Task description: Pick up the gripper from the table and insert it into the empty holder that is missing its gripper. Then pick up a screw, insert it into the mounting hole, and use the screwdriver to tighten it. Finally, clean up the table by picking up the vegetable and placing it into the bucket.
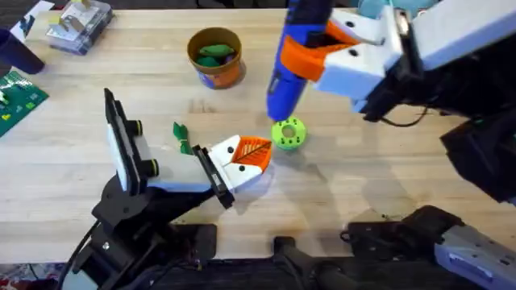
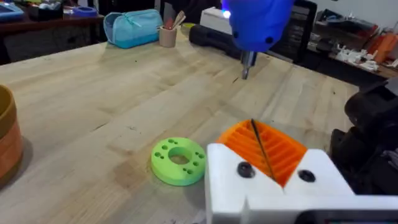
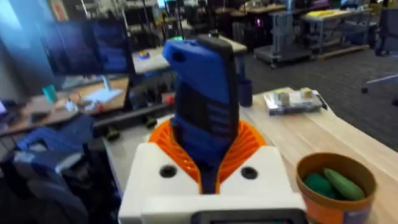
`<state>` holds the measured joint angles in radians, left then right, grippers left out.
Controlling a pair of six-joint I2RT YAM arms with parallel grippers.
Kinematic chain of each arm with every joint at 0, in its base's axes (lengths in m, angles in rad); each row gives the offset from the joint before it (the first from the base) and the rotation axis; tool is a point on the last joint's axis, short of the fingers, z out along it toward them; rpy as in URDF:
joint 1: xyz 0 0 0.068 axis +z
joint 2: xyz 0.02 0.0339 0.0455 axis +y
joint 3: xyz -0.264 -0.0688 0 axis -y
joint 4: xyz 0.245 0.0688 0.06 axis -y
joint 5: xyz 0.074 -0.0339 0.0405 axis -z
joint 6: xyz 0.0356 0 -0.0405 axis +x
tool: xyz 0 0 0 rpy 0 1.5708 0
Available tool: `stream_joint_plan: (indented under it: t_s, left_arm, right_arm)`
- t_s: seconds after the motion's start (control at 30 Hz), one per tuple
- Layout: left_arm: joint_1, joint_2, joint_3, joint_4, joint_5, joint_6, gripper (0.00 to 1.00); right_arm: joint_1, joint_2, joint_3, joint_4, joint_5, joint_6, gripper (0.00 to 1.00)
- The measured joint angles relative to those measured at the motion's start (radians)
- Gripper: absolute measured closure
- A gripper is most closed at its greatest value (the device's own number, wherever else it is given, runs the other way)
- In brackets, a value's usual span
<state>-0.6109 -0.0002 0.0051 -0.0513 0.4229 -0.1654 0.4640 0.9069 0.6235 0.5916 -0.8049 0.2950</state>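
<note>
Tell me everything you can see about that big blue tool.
The screwdriver is a thick blue cylinder, plastic-looking, with a thin metal tip pointing down. The right gripper clamps it between orange ribbed pads, holding it tilted in the air above the table, near the green disc, touching nothing else.

- The bucket point(image 1: 214, 56) stands at the far middle of the desk point(image 1: 363, 193), with vegetables point(image 1: 214, 55) in it.
- The screwdriver point(image 1: 292, 60), clamped in the right gripper point(image 1: 339, 50), hangs tip down, right of the bucket, above the disc point(image 1: 289, 134).
- The disc lies on the desk just right of the left gripper point(image 1: 251, 155).
- Another vegetable point(image 1: 182, 137) lies on the desk, left of that gripper, near the holder point(image 1: 125, 149).
</note>
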Motion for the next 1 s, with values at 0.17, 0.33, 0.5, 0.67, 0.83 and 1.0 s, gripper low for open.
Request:
stream_joint_plan:
  t_s: [0.17, 0.33, 0.5, 0.67, 0.83, 1.0]
  left_arm:
    - [0.000, 0.000, 0.000, 0.000, 0.000, 0.000, 0.989]
    - [0.000, 0.000, 0.000, 0.000, 0.000, 0.000, 0.989]
    - [0.000, 0.000, 0.000, 0.000, 0.000, 0.000, 0.989]
    - [0.000, 0.000, 0.000, 0.000, 0.000, 0.000, 0.989]
    - [0.000, 0.000, 0.000, 0.000, 0.000, 0.000, 0.989]
    - [0.000, 0.000, 0.000, 0.000, 0.000, 0.000, 0.989]
  right_arm:
    - [0.093, 0.058, 0.000, 0.071, 0.078, 0.052, 0.917]
    - [0.164, 0.124, 0.000, 0.189, 0.111, 0.087, 0.916]
    - [0.219, 0.189, 0.000, 0.292, 0.148, 0.145, 0.917]
    - [0.245, 0.213, 0.000, 0.321, 0.162, 0.173, 0.916]
    - [0.259, 0.213, 0.000, 0.311, 0.165, 0.188, 0.917]
    - [0.261, 0.227, 0.000, 0.292, 0.165, 0.182, 0.918]
